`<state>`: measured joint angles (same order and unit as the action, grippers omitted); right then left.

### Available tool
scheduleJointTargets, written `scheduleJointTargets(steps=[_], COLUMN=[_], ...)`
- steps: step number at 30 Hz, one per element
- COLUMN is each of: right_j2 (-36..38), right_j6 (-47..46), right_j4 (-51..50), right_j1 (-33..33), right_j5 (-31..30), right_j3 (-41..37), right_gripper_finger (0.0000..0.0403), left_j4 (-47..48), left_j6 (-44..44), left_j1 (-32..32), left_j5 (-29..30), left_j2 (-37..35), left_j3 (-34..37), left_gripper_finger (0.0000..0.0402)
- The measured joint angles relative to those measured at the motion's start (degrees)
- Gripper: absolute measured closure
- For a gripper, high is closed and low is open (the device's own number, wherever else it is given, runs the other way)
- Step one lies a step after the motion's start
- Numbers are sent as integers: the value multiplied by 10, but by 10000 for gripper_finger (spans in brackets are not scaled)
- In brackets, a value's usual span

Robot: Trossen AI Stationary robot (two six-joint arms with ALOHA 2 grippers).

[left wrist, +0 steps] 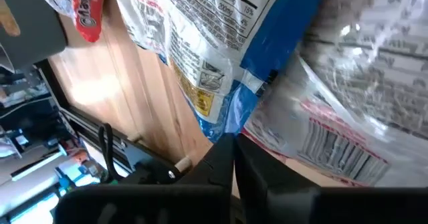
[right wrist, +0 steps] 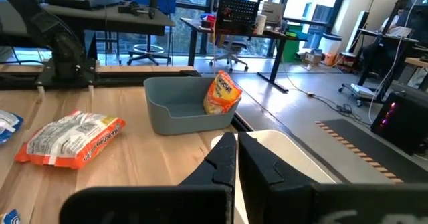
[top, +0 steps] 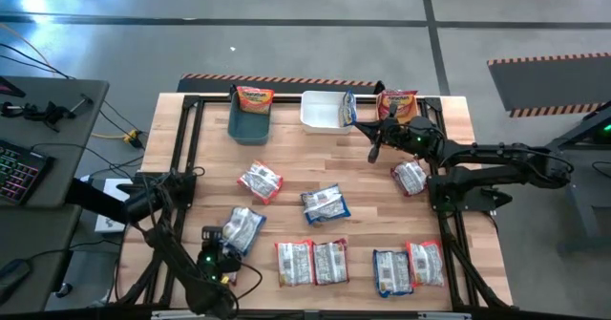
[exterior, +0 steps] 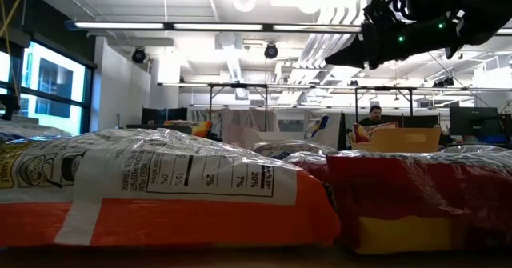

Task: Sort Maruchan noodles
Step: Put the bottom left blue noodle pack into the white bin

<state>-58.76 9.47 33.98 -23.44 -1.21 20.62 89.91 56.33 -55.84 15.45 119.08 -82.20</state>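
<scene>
We saw the Maruchan noodles (top: 326,204) spread over the wooden table (top: 296,148) in loose groups. Two packets lay side by side near the front edge at the middle, silvery backs up, and two more lay side by side to their right. One sat alone at the centre of the table, another just left of it, and one lay near the right edge beside the right arm.

At the far edge, an orange packet (top: 254,98) stood in the teal bin (top: 248,122), a blue-edged one (top: 347,110) leaned in the white bin (top: 323,112), and a red one (top: 396,103) rested in the orange bin (exterior: 400,139), which we made out best in the low view.

The left gripper (top: 224,245) was down at the front left, its fingers (left wrist: 224,158) pressed together. A blue-edged packet (top: 242,230) lay tilted, just beyond the fingertips. In the left wrist view the fingertips met at that packet's crumpled blue corner (left wrist: 231,112), with another silvery packet close beside it; we could not tell whether the film was pinched between them.

The right gripper (top: 375,145) hovered above the table just in front of the white bin, its fingers (right wrist: 234,158) shut on nothing. The packet nearest it lay apart, towards the right edge.

A person (exterior: 374,118) sat in the room behind the table.
</scene>
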Motion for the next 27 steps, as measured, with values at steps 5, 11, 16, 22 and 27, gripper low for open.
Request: scheduleJointTargets(steps=[5, 11, 16, 22, 27], right_j2=[0, 0, -4, -39, -67], right_j6=[0, 0, 0, 7, 26], right_j4=[-1, -11, -27, -25, 7], right_j1=[0, 0, 6, 54, 81], right_j5=[0, 12, 60, 67, -13], right_j3=[0, 0, 1, 1, 1], right_gripper_finger=[402, 402, 402, 363, 298], left_j4=[1, 2, 2, -9, -109], left_j6=[27, 85, 70, 49, -28], left_j1=[12, 38, 78, 137, 166], left_j5=[41, 132, 176, 169, 71], left_j2=[-59, -169, -243, -281, -250], left_j3=[0, -1, -1, -1, 32], left_gripper_finger=[401, 401, 401, 397, 349])
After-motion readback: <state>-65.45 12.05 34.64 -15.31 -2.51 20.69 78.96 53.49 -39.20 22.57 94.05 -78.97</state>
